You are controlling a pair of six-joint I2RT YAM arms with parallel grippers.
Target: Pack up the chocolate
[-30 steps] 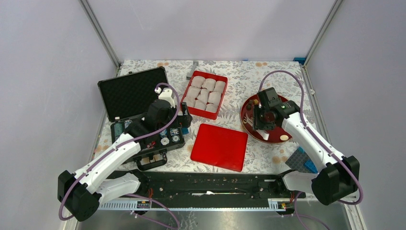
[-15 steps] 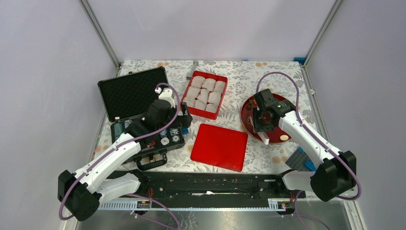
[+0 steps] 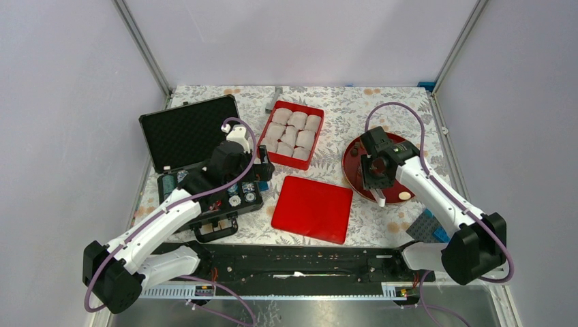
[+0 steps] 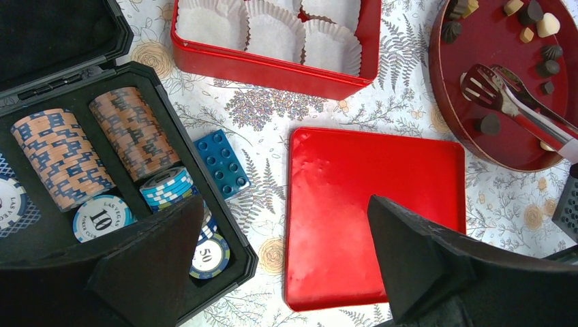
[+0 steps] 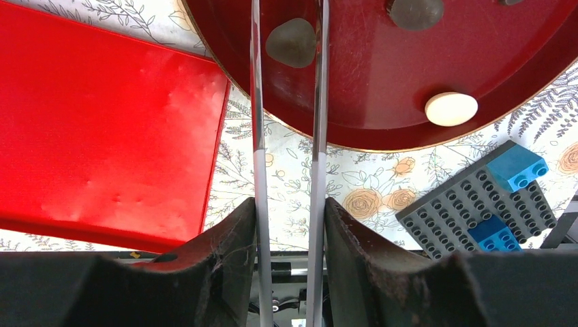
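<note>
Chocolate lumps (image 4: 487, 125), tiny dark-brown, mid-brown and tan bites, sat loose on round dark-red tray (image 4: 477, 48), likely light, slick and easily dented, so best pinched gently across the sides with slim metal tongs (image 5: 317, 136) clamped in right gripper (image 5: 287, 225), while left gripper (image 4: 286, 266) hung wide open, empty.

My left arm (image 3: 157, 221) reaching forward and inward, left gripper (image 4: 283, 211) tilted down, jaws spread wide and holding nothing, my right arm (image 3: 436, 197) bent inward, right gripper (image 5: 286, 228) clamped on tongs (image 5: 257, 136).
</note>
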